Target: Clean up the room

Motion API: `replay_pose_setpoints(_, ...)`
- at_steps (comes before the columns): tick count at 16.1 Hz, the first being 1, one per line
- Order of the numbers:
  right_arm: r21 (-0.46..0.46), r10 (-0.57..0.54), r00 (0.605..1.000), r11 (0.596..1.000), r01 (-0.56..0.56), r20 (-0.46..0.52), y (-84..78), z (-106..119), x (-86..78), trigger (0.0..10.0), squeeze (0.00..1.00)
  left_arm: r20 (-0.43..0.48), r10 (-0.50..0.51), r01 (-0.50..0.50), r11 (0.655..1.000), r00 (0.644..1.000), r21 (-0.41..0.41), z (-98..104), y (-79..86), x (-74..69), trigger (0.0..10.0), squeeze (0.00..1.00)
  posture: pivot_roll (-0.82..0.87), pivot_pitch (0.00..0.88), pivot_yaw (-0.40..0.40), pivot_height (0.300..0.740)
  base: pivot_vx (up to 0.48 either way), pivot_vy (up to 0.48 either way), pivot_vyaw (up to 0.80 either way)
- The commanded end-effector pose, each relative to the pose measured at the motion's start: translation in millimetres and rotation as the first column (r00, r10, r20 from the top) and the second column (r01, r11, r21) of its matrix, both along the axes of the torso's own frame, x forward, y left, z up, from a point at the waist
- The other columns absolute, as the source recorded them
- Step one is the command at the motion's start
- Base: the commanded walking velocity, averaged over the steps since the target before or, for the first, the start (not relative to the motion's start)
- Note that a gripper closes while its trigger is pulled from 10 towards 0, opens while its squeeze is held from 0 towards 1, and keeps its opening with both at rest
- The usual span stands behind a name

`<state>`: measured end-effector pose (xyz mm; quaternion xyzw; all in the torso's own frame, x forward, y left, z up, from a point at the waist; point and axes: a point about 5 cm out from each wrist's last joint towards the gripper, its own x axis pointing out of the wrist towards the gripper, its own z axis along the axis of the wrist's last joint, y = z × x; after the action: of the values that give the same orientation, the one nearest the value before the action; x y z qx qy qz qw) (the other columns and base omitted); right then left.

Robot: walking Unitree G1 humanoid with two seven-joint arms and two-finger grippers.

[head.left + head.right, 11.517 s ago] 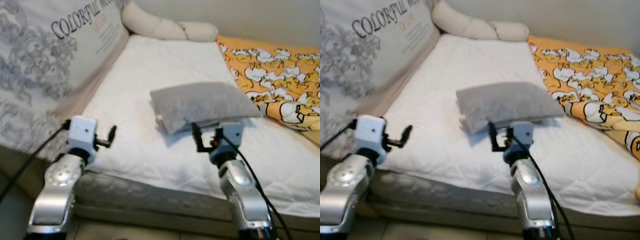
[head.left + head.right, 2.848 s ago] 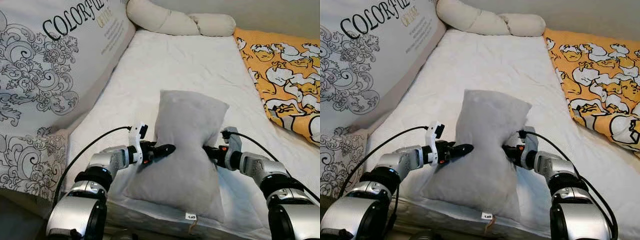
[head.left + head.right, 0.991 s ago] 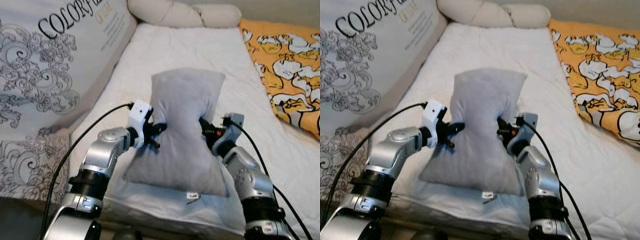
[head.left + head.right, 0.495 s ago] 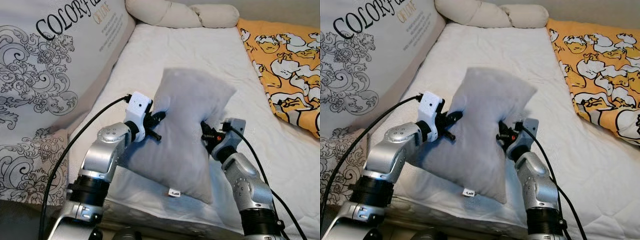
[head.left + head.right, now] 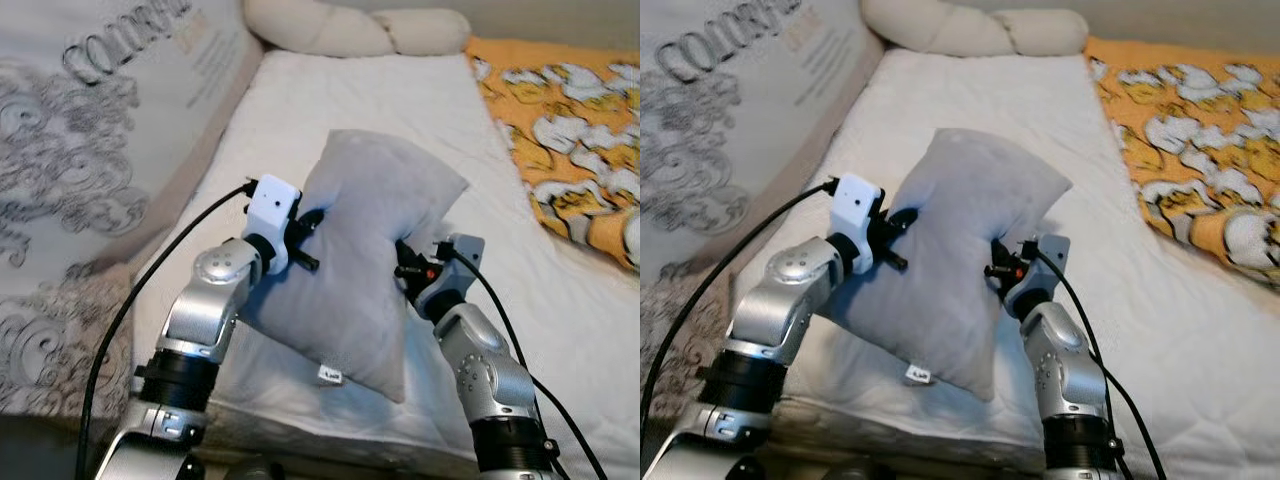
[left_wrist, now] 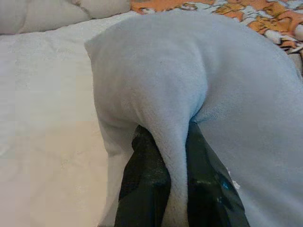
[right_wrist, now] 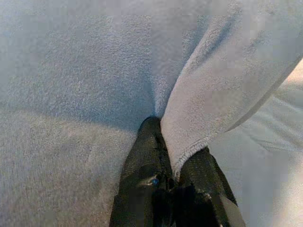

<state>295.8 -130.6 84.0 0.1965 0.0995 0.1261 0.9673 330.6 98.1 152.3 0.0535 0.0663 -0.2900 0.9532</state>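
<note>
Both claws are clenched on pinched folds of the grey pillow, the left gripper on its left edge, the right gripper on its right. Such thin pinches could slip and drop it. Both arms reach forward, elbows bent, lifting it tilted above the white mattress.

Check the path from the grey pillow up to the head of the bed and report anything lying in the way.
Nothing visible lies in the way. The grey pillow is pinched on both sides by the left gripper and right gripper. Between it and the cream bolster at the head there is bare white mattress. The orange blanket lies off to the right.
</note>
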Motion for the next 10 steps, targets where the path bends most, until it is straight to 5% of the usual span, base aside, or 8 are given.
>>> replay_pose_setpoints(1,-0.005,0.012,0.999,1.000,-0.011,0.045,4.3,10.0,2.2,10.0,0.00,0.049,-0.011,0.011,1.000,0.999,-0.004,10.0,-5.2,3.0,10.0,0.00,-0.03,0.000,0.025,0.740,0.000,0.255,0.00)
replay_pose_setpoints(8,-0.004,0.006,1.000,1.000,-0.006,0.025,5.8,7.6,2.8,10.0,0.00,0.058,-0.008,0.008,1.000,0.998,0.008,10.3,-3.8,4.3,10.0,0.00,-0.03,0.000,0.020,0.740,0.000,0.258,0.00)
replay_pose_setpoints(10,-0.004,0.002,1.000,1.000,-0.002,0.020,5.4,6.8,2.5,10.0,0.00,0.058,-0.010,0.009,1.000,0.998,0.011,9.9,-3.6,4.3,10.0,0.00,-0.03,0.000,0.022,0.740,0.000,0.302,-0.78)
